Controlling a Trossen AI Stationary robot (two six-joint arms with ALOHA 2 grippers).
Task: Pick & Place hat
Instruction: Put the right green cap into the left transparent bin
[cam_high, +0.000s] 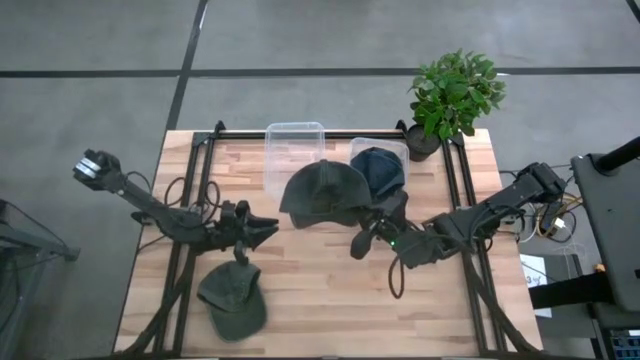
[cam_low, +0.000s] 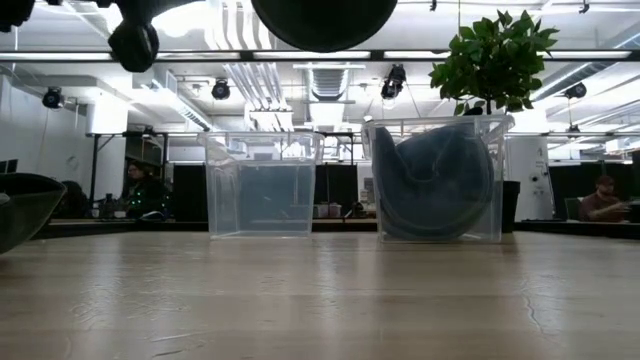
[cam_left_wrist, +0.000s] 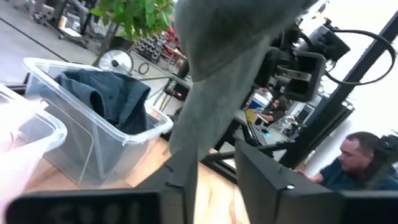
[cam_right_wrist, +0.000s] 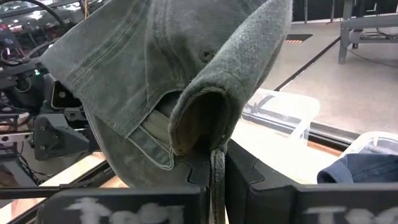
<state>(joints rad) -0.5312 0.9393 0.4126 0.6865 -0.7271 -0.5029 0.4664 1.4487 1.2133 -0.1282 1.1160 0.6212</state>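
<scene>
A grey-green hat (cam_high: 325, 190) hangs in the air over the middle of the table, in front of the two clear bins; my right gripper (cam_high: 368, 228) is shut on it. In the low view it shows as a dark shape (cam_low: 325, 20) high above the tabletop. My left gripper (cam_high: 268, 230) stands open just left of the hat, whose cloth (cam_left_wrist: 217, 56) hangs right before the fingers; whether it touches them I cannot tell. A second green hat (cam_high: 233, 298) lies on the table near the front left. A blue hat (cam_high: 380, 168) sits in the right bin (cam_high: 395, 148). My right gripper pinches a folded part of the hat's lower edge (cam_right_wrist: 196, 134) between its two fingers, beside a strap (cam_right_wrist: 214, 171) that hangs down between them. The fingers come about level from the table's right. The hat stands above the fingers, crown up, lifted clear of the table.
An empty clear bin (cam_high: 295, 150) stands at the back middle, left of the bin with the blue hat. A potted plant (cam_high: 455, 95) stands at the back right corner. Black rails (cam_high: 195, 190) run along the table's sides. People sit in the room beyond.
</scene>
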